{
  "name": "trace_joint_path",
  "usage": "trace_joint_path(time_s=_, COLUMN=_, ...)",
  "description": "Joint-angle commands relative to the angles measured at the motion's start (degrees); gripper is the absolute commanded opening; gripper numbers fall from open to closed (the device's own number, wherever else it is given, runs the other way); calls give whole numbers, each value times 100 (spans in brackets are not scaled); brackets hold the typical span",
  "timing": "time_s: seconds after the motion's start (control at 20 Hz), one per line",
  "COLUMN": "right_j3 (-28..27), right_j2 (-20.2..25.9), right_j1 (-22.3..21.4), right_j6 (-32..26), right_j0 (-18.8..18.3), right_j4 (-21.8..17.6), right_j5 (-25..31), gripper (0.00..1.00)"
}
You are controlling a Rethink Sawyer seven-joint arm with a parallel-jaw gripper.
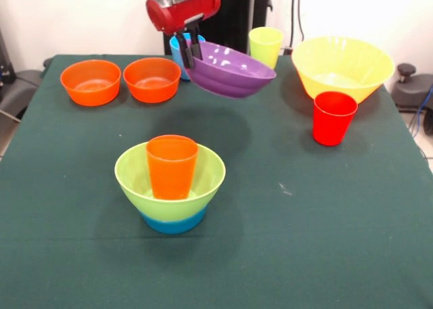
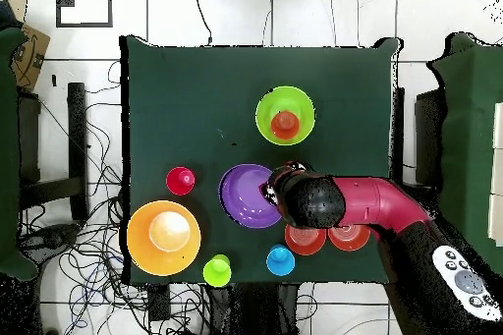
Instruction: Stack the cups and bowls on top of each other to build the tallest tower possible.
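Observation:
My gripper [image 1: 192,51] is shut on the rim of the wide purple bowl [image 1: 231,69] and holds it tilted above the table's far middle; it also shows in the overhead view [image 2: 246,195]. The tower [image 1: 170,180] stands near the front: the lime green bowl [image 1: 139,177] on the small blue bowl [image 1: 172,222], with the orange cup [image 1: 172,165] upright inside. Two small orange bowls [image 1: 90,82] [image 1: 151,79] sit far left. The light blue cup [image 1: 177,49] is behind the gripper. The yellow-green cup [image 1: 265,46], the largest yellow bowl [image 1: 342,67] and the red cup [image 1: 333,117] stand at the right.
The dark green table [image 1: 325,241] has its edges near the yellow bowl and the orange bowls. Cables lie on the floor around the table [image 2: 88,252]. The red arm [image 2: 378,208] reaches in above the two orange bowls in the overhead view.

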Motion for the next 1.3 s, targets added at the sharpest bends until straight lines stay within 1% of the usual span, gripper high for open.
trace_joint_path(time_s=0.05, right_j3=-381, right_j2=444, right_j1=-142, right_j6=-288, right_j0=29, right_j4=252, right_j5=1050, gripper=0)
trace_joint_path(time_s=0.4, right_j3=-782, right_j2=544, right_j1=-127, right_j6=-426, right_j0=13, right_j4=390, right_j5=1757, gripper=0)
trace_joint_path(time_s=0.55, right_j3=-890, right_j2=573, right_j1=-97, right_j6=-437, right_j0=4, right_j4=420, right_j5=1885, gripper=0)
trace_joint_path(time_s=0.75, right_j3=-1160, right_j2=629, right_j1=-4, right_j6=-546, right_j0=-39, right_j4=444, right_j5=2239, gripper=0)
trace_joint_path(time_s=0.85, right_j3=-1276, right_j2=658, right_j1=65, right_j6=-589, right_j0=-51, right_j4=443, right_j5=2415, gripper=0)
trace_joint_path(time_s=1.05, right_j3=-1692, right_j2=718, right_j1=300, right_j6=-732, right_j0=-101, right_j4=451, right_j5=2785, gripper=0)
trace_joint_path(time_s=1.3, right_j3=-2137, right_j2=742, right_j1=496, right_j6=-812, right_j0=-56, right_j4=403, right_j5=3145, gripper=0)
